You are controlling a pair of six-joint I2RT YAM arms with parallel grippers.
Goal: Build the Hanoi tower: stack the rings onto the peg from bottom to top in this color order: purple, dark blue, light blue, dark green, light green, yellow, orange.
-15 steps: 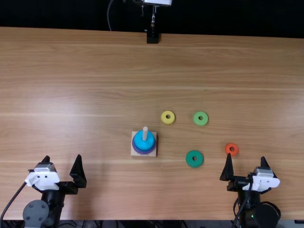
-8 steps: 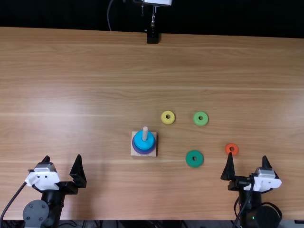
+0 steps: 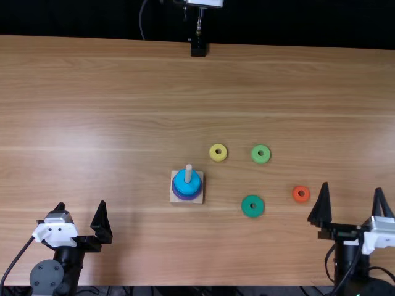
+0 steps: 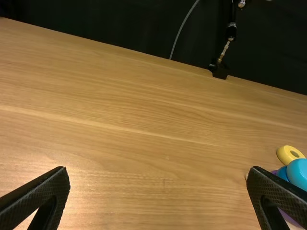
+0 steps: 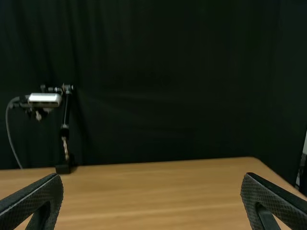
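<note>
From here, my black left gripper (image 3: 82,205) and right gripper (image 3: 352,188) stand spread, empty. The pale square wooden base (image 3: 175,198) bears a round purple ring (image 3: 187,198) below a light blue ring (image 3: 185,182). Loose, round: dark green ring (image 3: 246,209), light green ring (image 3: 260,160), yellow ring (image 3: 213,156), orange ring (image 3: 296,195).

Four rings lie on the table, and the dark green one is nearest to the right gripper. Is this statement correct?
Not quite: the top view shows the orange ring nearest to the right gripper, not the dark green one. Your count of four is right.
</note>
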